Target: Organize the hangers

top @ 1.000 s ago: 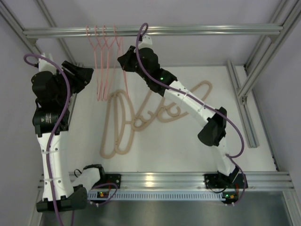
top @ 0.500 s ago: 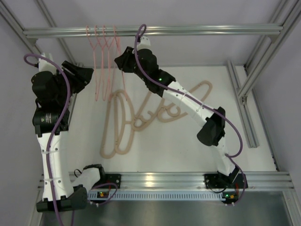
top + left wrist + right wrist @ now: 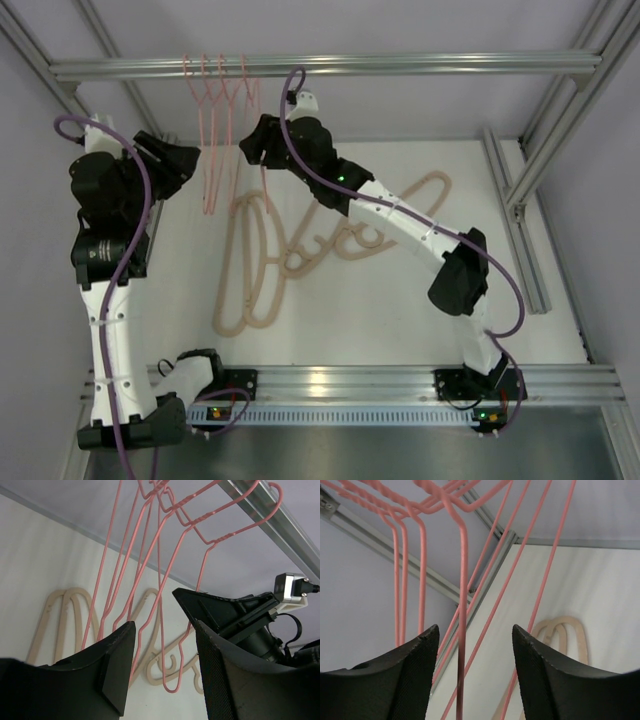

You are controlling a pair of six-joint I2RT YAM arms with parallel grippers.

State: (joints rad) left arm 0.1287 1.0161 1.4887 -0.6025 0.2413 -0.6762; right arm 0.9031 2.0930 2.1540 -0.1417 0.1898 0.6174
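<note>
Down at 6 o'clock, the two arm bases are sitting at the near edge of the desk (image 3: 400, 320). Just beyond them, the beige hangers (image 3: 250, 270) are lying flat. One pair is running its long axis from 6 to 12, and a tangled bunch (image 3: 350, 235) is trailing off toward 2 o'clock. Nothing is touching those.

Moving farther out, both arms are reaching to about 11 o'clock. The left gripper (image 3: 195, 156) is pointing toward 3 o'clock and the right gripper (image 3: 243, 148) toward 9 o'clock, so they are facing each other. Between them the pink hangers (image 3: 221, 95) are dangling by their hooks from the far rail (image 3: 400, 65), with their long axis running from 12 to 6 in the overhead view.

On the left wrist camera, the left gripper (image 3: 165, 672) is standing with its jaws apart. Pink wires (image 3: 150, 580) are crossing the gap out ahead of the tips, not pinched.

On the right wrist camera, the right gripper (image 3: 470, 680) is also spread wide. One pink wire (image 3: 463, 605) is dropping straight down between its fingers, with daylight on either side.

The right arm looks the closer of the two to a pink wire. By this commentator's reckoning, the next move depends on that wire. It is running crosswise to the closing line, so the gripper could close on it or back away toward 3 o'clock.
</note>
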